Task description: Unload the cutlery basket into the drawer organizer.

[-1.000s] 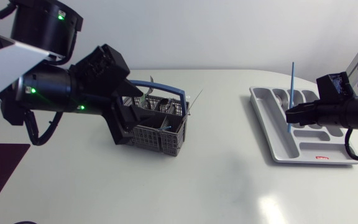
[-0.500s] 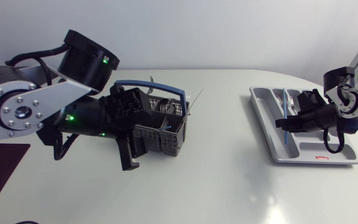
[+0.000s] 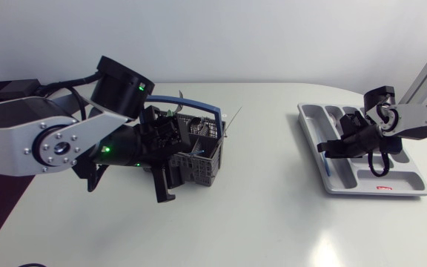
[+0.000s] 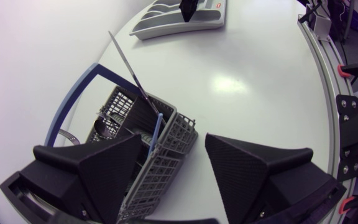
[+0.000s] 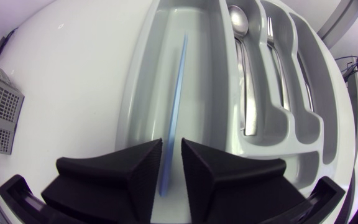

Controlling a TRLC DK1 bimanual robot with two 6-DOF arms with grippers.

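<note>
Fingers of my left gripper (image 3: 167, 178) (image 4: 174, 146) stand spread at the cutlery basket (image 3: 202, 154) (image 4: 120, 102), one over its mesh and one just beside it. Well right of the basket, a blue stick (image 3: 325, 166) (image 5: 176, 102) lies in the drawer organizer (image 3: 402, 190) (image 5: 140, 74), in the compartment nearest the basket. My right gripper (image 3: 326, 146) (image 5: 171, 146) is narrowly parted around the stick's end, seemingly not pinching it.

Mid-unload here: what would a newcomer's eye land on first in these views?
The bulky left gripper with its fingers wide open, poised over one wall of the grey cutlery basket. Then the long blue stick lying in the long side compartment of the drawer organizer, one end right at the right gripper.
</note>
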